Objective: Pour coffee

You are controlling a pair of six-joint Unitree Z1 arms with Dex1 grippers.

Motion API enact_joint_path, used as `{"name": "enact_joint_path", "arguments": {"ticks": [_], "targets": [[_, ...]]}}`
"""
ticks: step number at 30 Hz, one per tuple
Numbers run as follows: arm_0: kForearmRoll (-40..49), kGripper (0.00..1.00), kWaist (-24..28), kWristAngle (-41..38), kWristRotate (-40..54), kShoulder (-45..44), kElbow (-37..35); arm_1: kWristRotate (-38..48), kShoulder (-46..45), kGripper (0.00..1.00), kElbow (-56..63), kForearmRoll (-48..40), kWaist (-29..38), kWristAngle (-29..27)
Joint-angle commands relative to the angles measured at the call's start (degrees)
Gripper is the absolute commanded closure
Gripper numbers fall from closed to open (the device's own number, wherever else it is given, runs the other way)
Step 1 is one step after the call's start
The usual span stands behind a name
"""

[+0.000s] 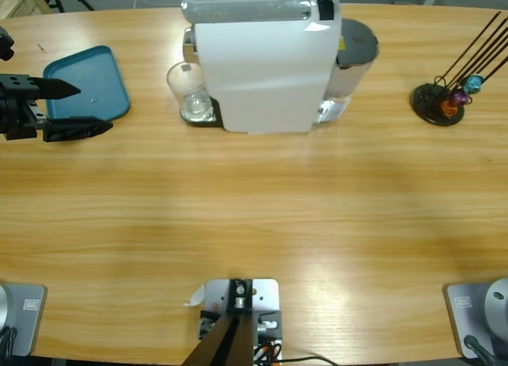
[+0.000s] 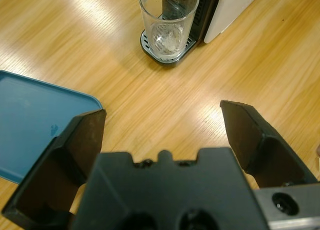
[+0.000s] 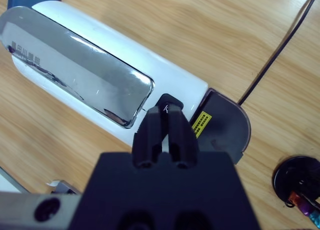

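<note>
Left tool (image 1: 79, 108), jaws apart, hovering over teal tray's (image 1: 99, 72) near edge; right tool (image 3: 165, 110), jaws together, touching coffee machine (image 1: 262, 64) top; glass (image 1: 190, 92) sitting empty.

White coffee machine (image 1: 266, 64) at table (image 1: 254, 215) top centre; empty clear glass (image 1: 188, 90) on its drip tray. Teal tray (image 1: 89, 82) far left, left gripper (image 1: 83, 108) spread open over its near edge. Capsule stand (image 1: 439, 102) far right.
</note>
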Motion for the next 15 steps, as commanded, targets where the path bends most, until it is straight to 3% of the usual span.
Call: {"name": "enact_joint_path", "arguments": {"ticks": [1, 9, 11, 12, 15], "targets": [[-0.5, 0.0, -0.6, 0.6, 0.9, 2.4, 0.8, -0.4, 3.1, 1.0, 5.0, 0.1, 0.7, -1.3], [-0.5, 0.0, -0.8, 0.3, 0.9, 2.2, 0.7, -2.0, -1.6, 1.0, 2.5, -1.9, 1.5, -1.9], [-0.5, 0.0, -0.9, 0.3, 0.9, 2.1, 0.7, -2.6, -4.3, 0.093, -1.4, -1.4, 2.1, -1.8], [-0.5, 0.0, -0.9, 0.3, 0.9, 2.1, 0.7, -2.5, -5.6, 0.0, -3.5, -1.1, 2.5, -1.6], [-0.5, 0.0, -1.0, 0.3, 0.9, 2.0, 0.7, -1.2, -5.6, 0.0, -7.6, 3.0, 3.4, -1.7]]}}
